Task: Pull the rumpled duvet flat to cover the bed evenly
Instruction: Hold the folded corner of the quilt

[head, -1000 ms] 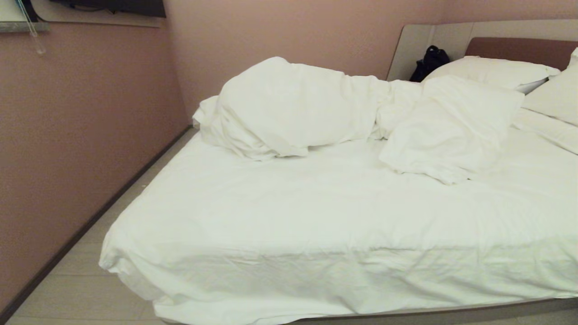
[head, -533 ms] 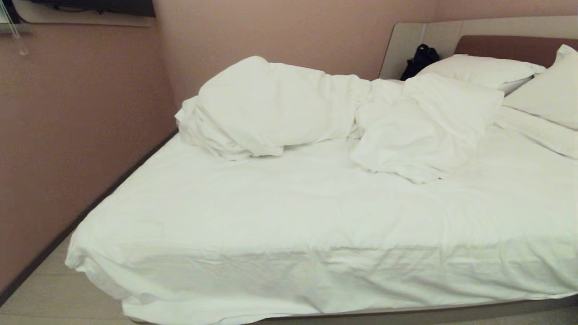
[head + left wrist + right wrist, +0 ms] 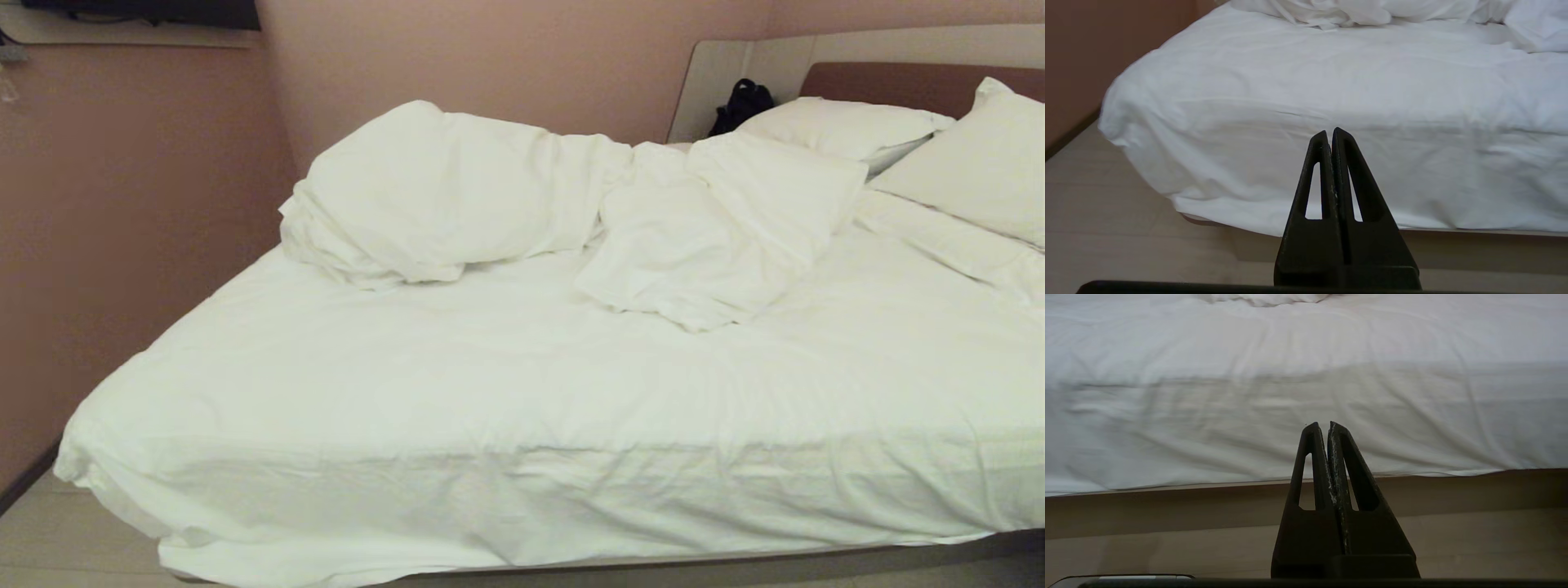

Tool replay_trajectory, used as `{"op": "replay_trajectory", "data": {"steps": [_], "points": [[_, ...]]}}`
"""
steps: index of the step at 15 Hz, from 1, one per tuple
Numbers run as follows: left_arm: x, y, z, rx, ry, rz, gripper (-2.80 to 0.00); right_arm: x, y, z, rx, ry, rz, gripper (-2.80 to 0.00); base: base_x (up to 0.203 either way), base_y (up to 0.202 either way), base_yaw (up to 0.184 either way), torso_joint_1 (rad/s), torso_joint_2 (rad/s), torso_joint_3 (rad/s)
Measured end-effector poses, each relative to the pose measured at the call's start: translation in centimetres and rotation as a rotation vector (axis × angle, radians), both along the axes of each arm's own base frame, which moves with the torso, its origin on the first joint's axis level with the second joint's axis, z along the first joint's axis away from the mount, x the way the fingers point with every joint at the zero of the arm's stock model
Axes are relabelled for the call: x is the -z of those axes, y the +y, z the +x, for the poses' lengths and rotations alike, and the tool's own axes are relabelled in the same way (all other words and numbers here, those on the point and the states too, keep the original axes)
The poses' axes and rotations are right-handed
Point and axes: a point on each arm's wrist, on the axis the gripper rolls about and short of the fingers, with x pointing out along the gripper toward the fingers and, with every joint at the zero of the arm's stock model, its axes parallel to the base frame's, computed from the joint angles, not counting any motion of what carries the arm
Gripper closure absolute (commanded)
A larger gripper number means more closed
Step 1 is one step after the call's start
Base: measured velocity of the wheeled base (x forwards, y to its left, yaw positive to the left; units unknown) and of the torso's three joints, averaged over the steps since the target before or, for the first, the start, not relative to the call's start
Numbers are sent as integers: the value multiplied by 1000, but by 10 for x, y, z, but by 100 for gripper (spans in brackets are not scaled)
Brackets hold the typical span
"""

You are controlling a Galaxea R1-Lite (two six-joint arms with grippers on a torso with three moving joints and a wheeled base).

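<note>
White duvet (image 3: 457, 196) lies bunched along the bed's (image 3: 522, 384) far side.

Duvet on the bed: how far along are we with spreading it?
Nothing done yet. The duvet lies bunched in a heap along the far side of the bed, leaving the sheet bare. Nothing in hand: the left hand and right hand are shut and empty, off the near edge. Left: grasp the duvet, pull it flat and even.

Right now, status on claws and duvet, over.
Left claw and right claw shut, empty, short of bed. Duvet bunched at far side. Nothing in the way.
</note>
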Motion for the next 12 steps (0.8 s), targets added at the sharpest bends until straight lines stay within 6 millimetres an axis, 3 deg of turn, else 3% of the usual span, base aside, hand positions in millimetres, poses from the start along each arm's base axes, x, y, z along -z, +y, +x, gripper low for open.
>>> {"op": "replay_trajectory", "data": {"steps": [4,9,12], "points": [[0,0,0,-1,-1,3,0,0,0,0,0,0,0,0,0,-141,2,3,4,2],[0,0,0,-1,-1,4,0,0,0,0,0,0,0,0,0,0,0,0,0,0],[0,0,0,-1,-1,3,0,0,0,0,0,0,0,0,132,0,0,0,5,2]]}}
